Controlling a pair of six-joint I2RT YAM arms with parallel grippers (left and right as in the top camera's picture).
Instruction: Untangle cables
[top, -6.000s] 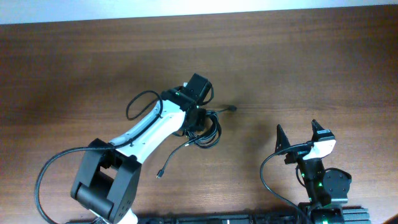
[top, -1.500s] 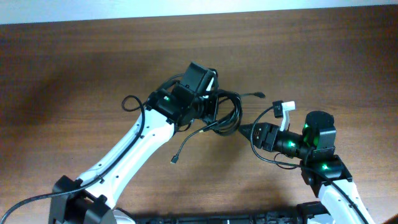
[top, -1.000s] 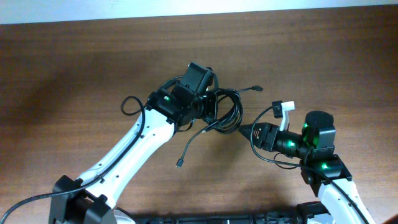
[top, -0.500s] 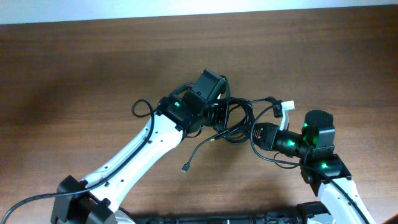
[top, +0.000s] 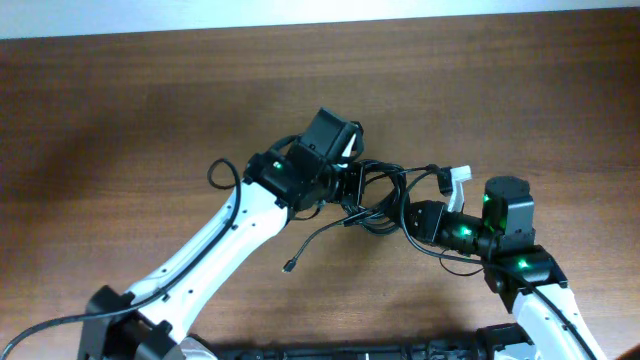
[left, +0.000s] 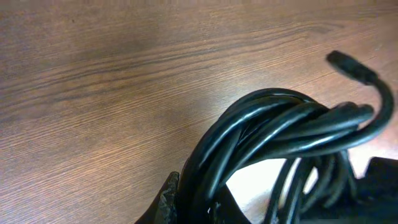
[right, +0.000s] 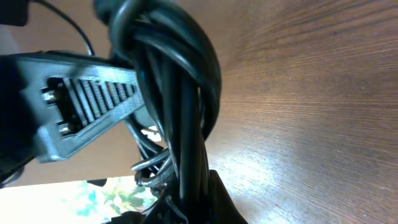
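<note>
Black cables (top: 378, 190): one knotted coil held between both grippers, over the middle of the table (top: 120, 120)
Progress: early, I judge; no cord is free yet, the loops lie packed over one another, and every strand is left to draw out and lay apart
Loose ends: one tail trails down-left to a small plug (top: 288, 266); a second plug end (left: 351, 67) curls up out of the bundle
Cable feel: thin, round, smooth glossy sheath that bends in easy curves
Left gripper (top: 345, 185): pinching the coil's left side, strands running across its finger
Right gripper (top: 408, 212): appears pressed onto a few strands at the coil's right edge, tips mostly hidden
Finger pad (right: 87, 99): grey, ribbed, flat, close beside the cords
Table surface: brown wood grain with a soft sheen
</note>
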